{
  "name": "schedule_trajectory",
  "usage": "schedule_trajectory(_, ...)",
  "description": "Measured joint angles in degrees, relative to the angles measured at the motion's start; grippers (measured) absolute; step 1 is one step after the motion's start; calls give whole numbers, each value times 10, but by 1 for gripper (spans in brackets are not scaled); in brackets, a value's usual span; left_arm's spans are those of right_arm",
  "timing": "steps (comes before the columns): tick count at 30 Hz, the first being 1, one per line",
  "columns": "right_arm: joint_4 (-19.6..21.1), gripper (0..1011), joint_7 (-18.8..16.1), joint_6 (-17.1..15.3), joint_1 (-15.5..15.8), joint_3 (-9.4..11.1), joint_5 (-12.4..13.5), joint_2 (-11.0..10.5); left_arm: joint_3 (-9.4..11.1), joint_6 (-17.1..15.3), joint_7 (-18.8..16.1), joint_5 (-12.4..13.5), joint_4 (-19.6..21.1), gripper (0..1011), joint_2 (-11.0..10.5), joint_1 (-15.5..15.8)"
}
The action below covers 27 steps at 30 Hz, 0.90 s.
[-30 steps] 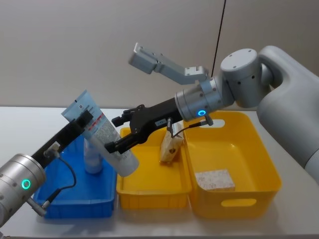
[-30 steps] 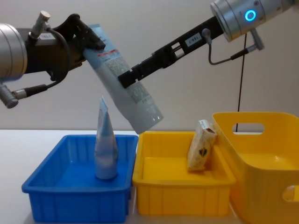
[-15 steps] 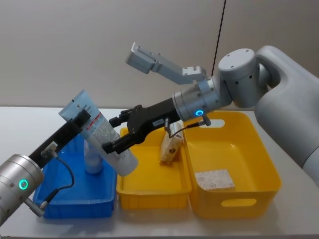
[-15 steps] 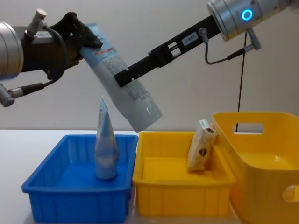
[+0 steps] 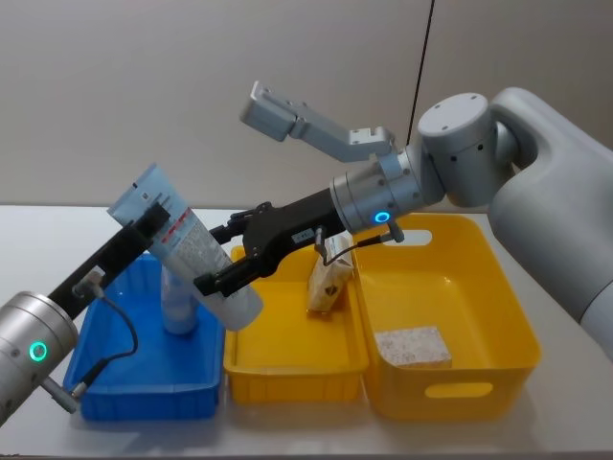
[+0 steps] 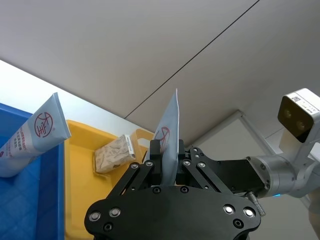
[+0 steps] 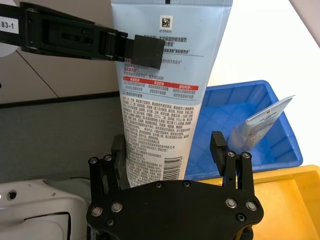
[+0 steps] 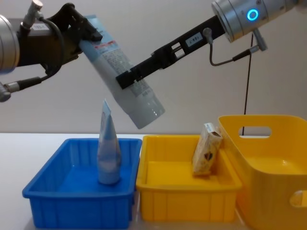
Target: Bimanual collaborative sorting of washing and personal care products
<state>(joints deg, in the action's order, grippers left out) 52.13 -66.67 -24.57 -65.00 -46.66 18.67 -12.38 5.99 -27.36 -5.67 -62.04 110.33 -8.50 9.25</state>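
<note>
I see the tall pale-blue plastic squeeze tube shifted twd the blue plastic bin: left gripper clenched on its crimp, right gripper jaws open, handover not yet done.

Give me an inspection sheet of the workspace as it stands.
Surface: pale table; blue plastic bin, small yellow plastic bin, large yellow plastic bin side by side.
Job's things: pale-blue plastic squeeze tube held tilted in the air; second pale-blue tube upright in the blue bin; beige-white pack leaning in the small yellow bin; flat speckled pack in the large one.
Clutter: nothing seen.
Grippers: left gripper shut on the tube's crimped end; right gripper, jaws open beside its lower body.
Cables: black, on both wrists.
Surroundings: plain wall.
</note>
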Motion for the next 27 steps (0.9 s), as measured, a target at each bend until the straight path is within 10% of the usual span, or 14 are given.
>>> schedule_trajectory(15, 0, 1002, 0, 0, 0, 0, 1, 1, 3, 5, -2, -9, 13, 132, -3, -1)
schedule_trajectory(27, 0, 722, 0, 0, 0, 0, 1, 1, 4, 9, -1, -12, 19, 132, -6, -2)
